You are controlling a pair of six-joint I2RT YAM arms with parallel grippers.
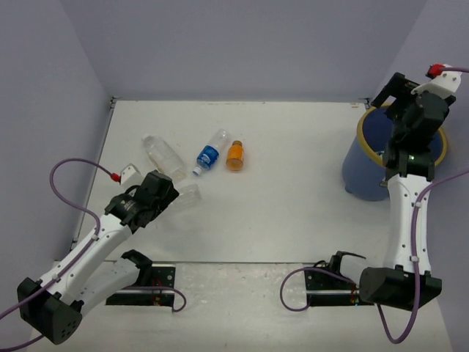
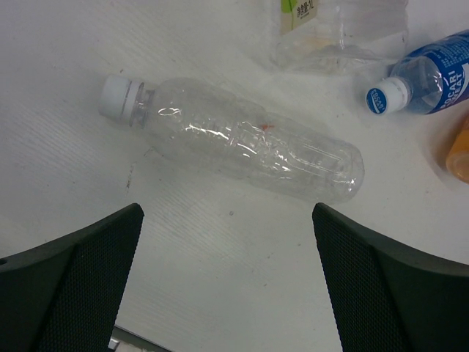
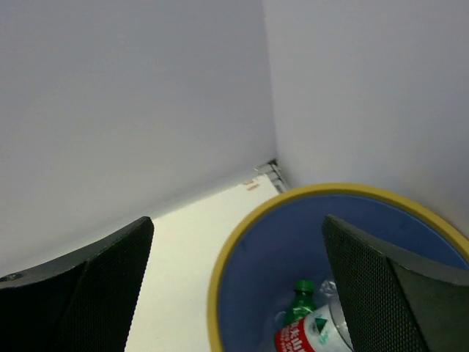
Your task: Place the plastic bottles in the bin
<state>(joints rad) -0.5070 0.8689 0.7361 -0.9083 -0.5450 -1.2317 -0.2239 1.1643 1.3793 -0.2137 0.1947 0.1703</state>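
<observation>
A clear plastic bottle (image 2: 242,143) with a white cap lies on its side on the table (image 2: 220,279), just beyond my left gripper (image 2: 227,213), which is open and empty. It also shows from above as the clear bottle (image 1: 163,155), with the left gripper (image 1: 160,183) on its near side. A second clear bottle (image 2: 337,29), a blue-labelled bottle (image 1: 209,157) and an orange bottle (image 1: 234,155) lie nearby. My right gripper (image 3: 238,220) hangs open and empty over the bin (image 3: 227,264). Inside lie a green bottle (image 3: 299,299) and a red-labelled bottle (image 3: 304,336).
The bin (image 1: 366,169) stands at the table's far right, close to the side wall and back corner. Grey walls enclose the table on three sides. The arm bases and purple cables sit along the near edge.
</observation>
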